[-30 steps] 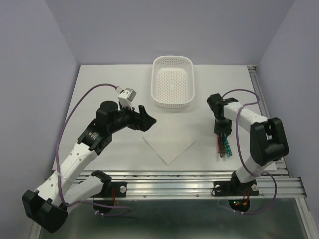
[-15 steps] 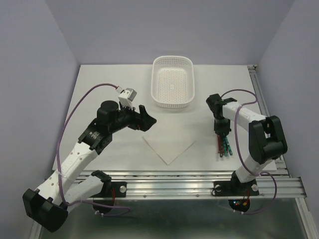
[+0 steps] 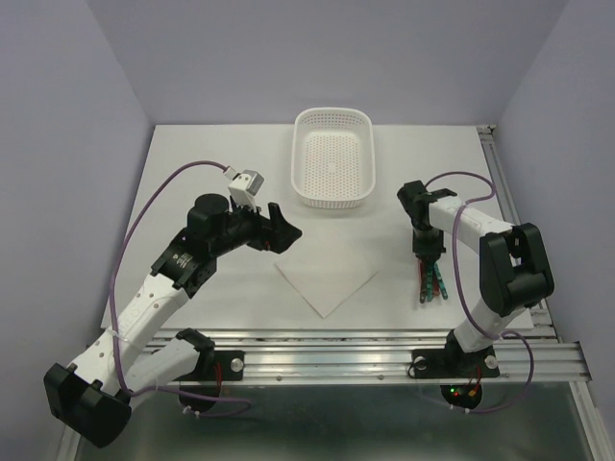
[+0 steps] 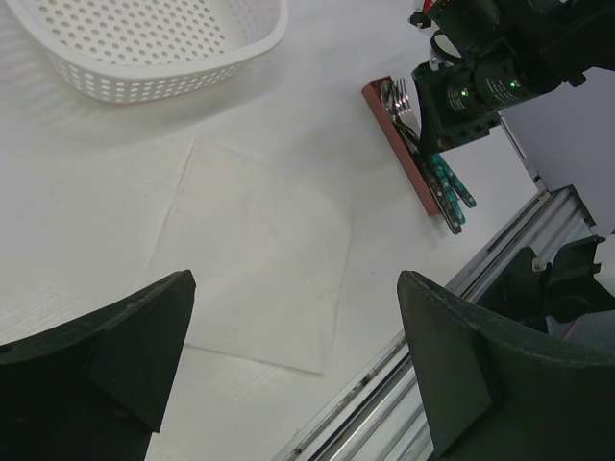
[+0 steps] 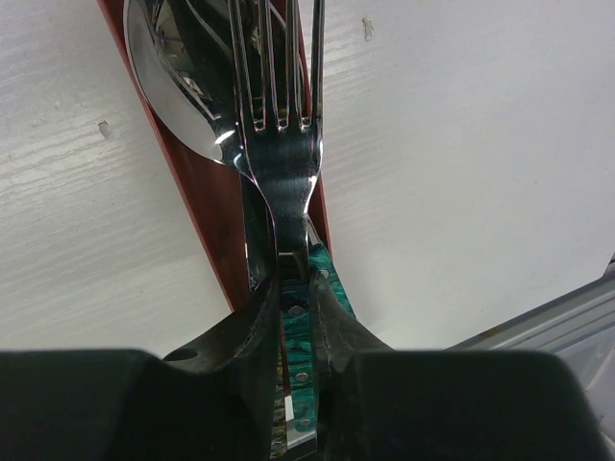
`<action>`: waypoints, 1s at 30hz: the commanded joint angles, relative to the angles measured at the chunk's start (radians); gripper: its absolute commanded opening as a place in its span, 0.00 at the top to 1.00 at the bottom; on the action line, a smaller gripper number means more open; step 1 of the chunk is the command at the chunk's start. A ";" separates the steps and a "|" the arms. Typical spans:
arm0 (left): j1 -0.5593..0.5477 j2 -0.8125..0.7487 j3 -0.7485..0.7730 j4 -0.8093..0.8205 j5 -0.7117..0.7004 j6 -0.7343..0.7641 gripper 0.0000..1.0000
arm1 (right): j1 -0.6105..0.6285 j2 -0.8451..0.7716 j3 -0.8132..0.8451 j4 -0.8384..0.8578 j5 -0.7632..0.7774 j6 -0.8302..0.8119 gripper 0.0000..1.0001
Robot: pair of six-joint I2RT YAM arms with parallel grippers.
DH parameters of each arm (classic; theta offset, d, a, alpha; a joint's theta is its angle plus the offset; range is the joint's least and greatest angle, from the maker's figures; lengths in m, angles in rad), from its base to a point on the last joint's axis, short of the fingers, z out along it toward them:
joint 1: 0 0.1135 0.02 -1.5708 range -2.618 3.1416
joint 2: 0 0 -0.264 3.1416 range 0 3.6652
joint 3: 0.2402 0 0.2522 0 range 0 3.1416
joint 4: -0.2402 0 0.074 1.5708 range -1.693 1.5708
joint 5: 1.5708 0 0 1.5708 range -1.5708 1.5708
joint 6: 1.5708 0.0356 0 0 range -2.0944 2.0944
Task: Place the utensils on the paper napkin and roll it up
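I see a white table boxed in by lilac walls, with a metal rail along its near edge, a basket at the back, and the napkin lying flat as a diamond near the front middle. My right gripper is pinched on the neck of the fork, which lies beside the spoon among the utensils on the table, right of the napkin and apart from it. My left gripper hangs spread wide, holding nothing, over the napkin's far-left edge.
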 commanded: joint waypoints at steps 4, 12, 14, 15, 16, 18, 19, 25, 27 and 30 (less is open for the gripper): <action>0.000 -0.005 0.001 0.040 -0.002 0.003 0.02 | -0.005 -0.041 0.050 -0.007 0.018 -0.019 0.99; 0.000 -0.003 0.010 0.033 -0.014 -0.006 0.02 | -0.005 -0.075 0.129 -0.056 -0.008 -0.001 0.99; 0.000 -0.002 0.015 0.027 -0.025 -0.012 0.02 | -0.005 -0.084 0.139 -0.068 -0.016 0.004 0.99; 0.000 0.000 0.016 0.025 -0.030 -0.015 0.02 | -0.005 -0.092 0.146 -0.066 -0.021 0.002 0.99; 0.001 0.001 0.019 0.019 -0.033 -0.018 0.02 | -0.005 -0.099 0.149 -0.065 -0.045 0.002 0.99; 0.001 0.000 0.030 0.008 -0.056 -0.023 0.02 | 0.000 -0.130 0.152 -0.042 -0.082 0.007 0.99; 0.000 -0.003 0.031 0.007 -0.068 -0.023 0.02 | 0.003 -0.142 0.154 -0.028 -0.121 0.013 0.99; 0.001 -0.020 0.045 0.000 -0.177 -0.035 0.02 | 0.119 -0.198 0.149 0.127 -0.215 0.128 0.99; 0.003 -0.025 0.039 0.000 -0.220 -0.038 0.02 | 0.207 -0.181 0.143 0.206 -0.217 0.195 0.99; 0.004 -0.029 0.035 -0.013 -0.252 -0.041 0.02 | 0.317 -0.115 0.160 0.288 -0.182 0.284 0.99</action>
